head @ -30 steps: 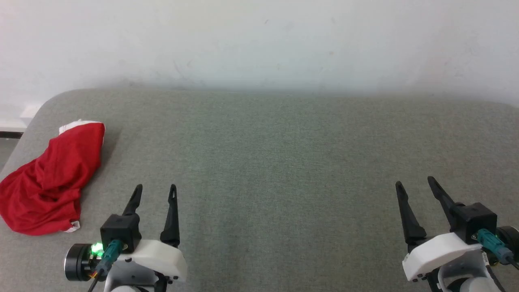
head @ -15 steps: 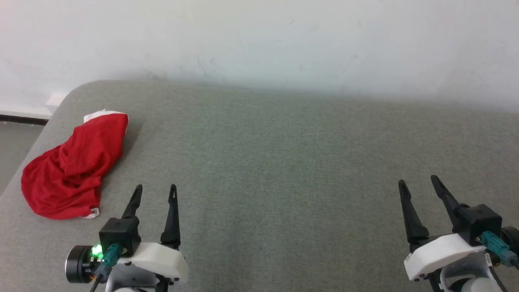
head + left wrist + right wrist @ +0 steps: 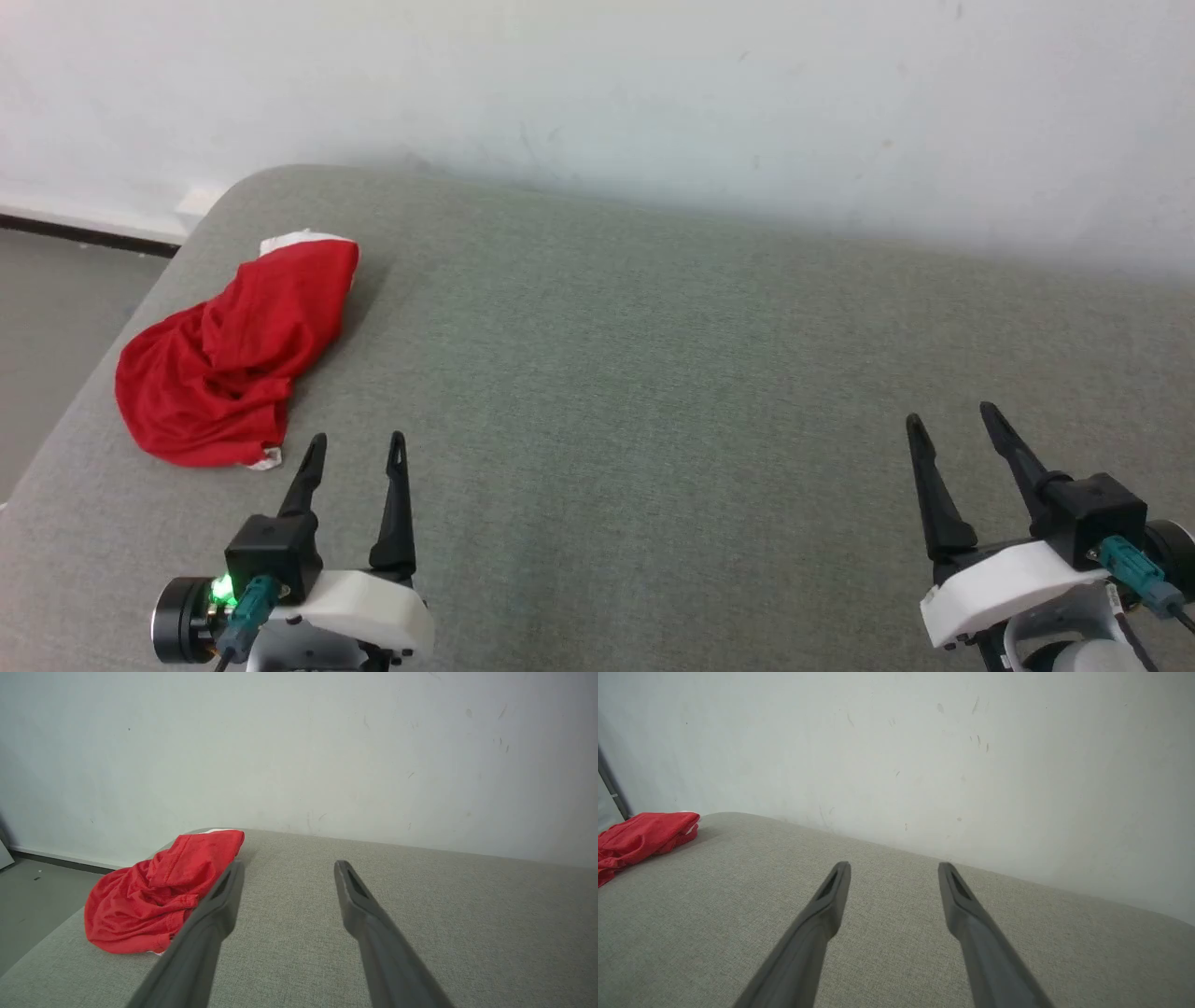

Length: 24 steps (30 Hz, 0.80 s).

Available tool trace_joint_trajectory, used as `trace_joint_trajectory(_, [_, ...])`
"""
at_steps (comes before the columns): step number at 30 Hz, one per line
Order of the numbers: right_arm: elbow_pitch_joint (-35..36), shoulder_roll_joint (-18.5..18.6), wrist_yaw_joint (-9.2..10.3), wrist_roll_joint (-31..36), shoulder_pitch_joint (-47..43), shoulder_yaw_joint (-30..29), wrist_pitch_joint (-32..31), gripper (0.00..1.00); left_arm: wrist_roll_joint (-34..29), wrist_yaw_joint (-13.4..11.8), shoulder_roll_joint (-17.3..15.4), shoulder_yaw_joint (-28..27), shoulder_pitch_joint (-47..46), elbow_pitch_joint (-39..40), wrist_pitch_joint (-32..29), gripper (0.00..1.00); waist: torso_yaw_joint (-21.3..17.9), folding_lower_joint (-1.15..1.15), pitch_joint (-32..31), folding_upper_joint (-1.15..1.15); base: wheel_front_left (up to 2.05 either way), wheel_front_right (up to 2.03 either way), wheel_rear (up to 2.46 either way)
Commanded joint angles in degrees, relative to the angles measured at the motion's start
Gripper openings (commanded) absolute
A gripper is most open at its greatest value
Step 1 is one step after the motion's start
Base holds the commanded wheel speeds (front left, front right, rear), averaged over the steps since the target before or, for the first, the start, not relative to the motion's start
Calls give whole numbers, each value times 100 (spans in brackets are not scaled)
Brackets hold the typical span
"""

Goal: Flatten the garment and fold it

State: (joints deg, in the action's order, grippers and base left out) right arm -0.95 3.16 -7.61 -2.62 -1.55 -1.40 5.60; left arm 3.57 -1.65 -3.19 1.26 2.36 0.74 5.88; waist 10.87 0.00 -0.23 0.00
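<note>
Head view: the garment (image 3: 233, 359) lies crumpled at middle left on the bench (image 3: 653, 373). Both pairs of jaws gape empty along the bottom edge; flattening and folding all remain, I'd say.

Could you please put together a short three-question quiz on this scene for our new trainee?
1. True or false: the garment lies spread flat in the middle of the grey padded surface.
2. Which gripper is nearer the garment? A) left gripper B) right gripper C) both equally
3. Fill in: both grippers are ____ and hold nothing.
Key: 1 false, it lies crumpled near the surface's left end; 2 A; 3 open.
</note>
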Motion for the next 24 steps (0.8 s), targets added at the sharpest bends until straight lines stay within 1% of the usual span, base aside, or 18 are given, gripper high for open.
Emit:
trace_joint_trajectory(1, [-24,-13,5,-47,9,32,43,100,45,-53,14,7,84,-9,79,100,126,0,-1,0,0,0,0])
trace_joint_trajectory(24, [-66,-18,7,-102,138,362,172,100,269,-199,20,95,153,-16,342,100,991,0,95,0,0,0,0])
